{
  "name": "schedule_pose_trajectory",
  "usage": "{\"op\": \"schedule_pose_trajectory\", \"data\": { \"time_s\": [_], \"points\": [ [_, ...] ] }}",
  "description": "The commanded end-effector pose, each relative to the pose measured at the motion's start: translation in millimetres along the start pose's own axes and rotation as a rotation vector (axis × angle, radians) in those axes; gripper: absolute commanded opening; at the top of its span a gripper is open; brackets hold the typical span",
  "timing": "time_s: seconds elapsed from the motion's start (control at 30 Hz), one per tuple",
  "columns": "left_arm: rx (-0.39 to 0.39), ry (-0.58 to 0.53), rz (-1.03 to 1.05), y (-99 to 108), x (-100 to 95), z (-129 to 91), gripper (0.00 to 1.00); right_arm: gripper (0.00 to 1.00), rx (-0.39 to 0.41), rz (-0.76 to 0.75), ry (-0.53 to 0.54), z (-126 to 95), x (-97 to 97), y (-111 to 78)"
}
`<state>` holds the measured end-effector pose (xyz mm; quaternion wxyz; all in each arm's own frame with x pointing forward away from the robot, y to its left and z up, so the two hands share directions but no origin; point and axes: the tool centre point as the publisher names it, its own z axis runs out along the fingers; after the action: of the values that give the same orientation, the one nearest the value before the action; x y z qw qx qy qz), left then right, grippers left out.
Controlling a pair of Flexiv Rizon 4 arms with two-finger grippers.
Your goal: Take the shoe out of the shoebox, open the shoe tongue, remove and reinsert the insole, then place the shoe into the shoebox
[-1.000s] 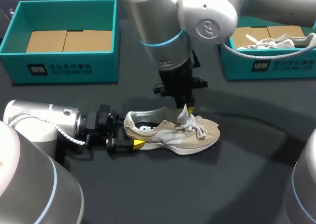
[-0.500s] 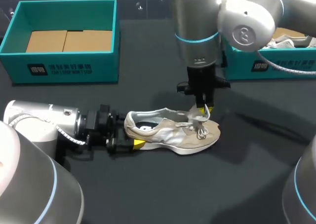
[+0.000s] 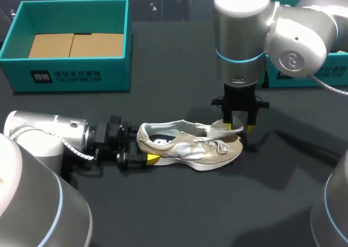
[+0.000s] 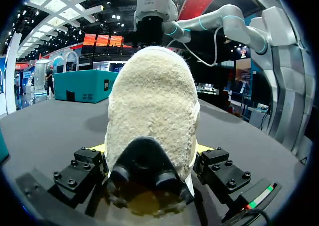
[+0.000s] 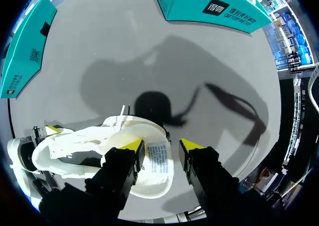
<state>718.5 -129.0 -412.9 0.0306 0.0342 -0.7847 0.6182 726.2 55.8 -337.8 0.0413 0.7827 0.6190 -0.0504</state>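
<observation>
1. The shoe (image 3: 187, 144) lies on its sole at the middle of the table (image 3: 179, 214). Its toe points to 3 o'clock and its heel to 9 o'clock, and it is outside both boxes.
2. The left fingers (image 3: 140, 150) come in level from 9 o'clock and are closed on the shoe's heel, one yellow tip on each side. In the left wrist view the fuzzy heel fills the gap between the left fingers (image 4: 149, 149).
3. The right fingers (image 3: 239, 128) hang straight down over the toe end, at the shoe's 3 o'clock. They are spread apart and grip nothing.
4. The tongue (image 3: 217, 129) is folded forward toward the toe. In the right wrist view its labelled underside (image 5: 159, 159) lies below and between the spread right fingers (image 5: 160, 149), not pinched.
5. The shoe's mouth gapes, with the dark insole (image 3: 159, 140) showing inside near the heel. The laces (image 3: 220, 145) lie loose across the front.
6. A teal shoebox (image 3: 73, 75) stands at 10 o'clock from the shoe, well apart, its cardboard floor showing.
7. A second teal shoebox (image 3: 326, 73) stands at 2 o'clock, mostly hidden behind the right arm (image 3: 242, 35).
</observation>
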Motion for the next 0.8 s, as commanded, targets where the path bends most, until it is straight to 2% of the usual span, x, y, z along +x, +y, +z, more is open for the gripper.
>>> {"op": "schedule_pose_trajectory", "data": {
  "time_s": [0.03, 0.2, 0.37, 0.57, 0.8],
  "points": [
    [0.000, -0.003, -0.001, 4, 3.0, 0, 0.00, 0.47, -0.020, 0.003, 0.085, 3, -8.3, -4.8],
    [0.000, -0.003, -0.001, 4, 3.0, 0, 0.00, 0.47, -0.017, 0.013, 0.059, -4, -12.1, -4.1],
    [0.000, -0.003, -0.001, 4, 3.0, 0, 0.00, 0.47, -0.037, -0.005, -0.002, -39, -8.8, -5.4],
    [0.000, -0.003, -0.001, 4, 3.0, 0, 0.00, 0.45, -0.077, -0.093, -0.057, -87, 8.6, -8.5],
    [0.000, -0.003, -0.001, 4, 3.0, 0, 0.00, 0.41, -0.092, -0.271, -0.122, -122, 42.0, -13.5]
  ]
}}
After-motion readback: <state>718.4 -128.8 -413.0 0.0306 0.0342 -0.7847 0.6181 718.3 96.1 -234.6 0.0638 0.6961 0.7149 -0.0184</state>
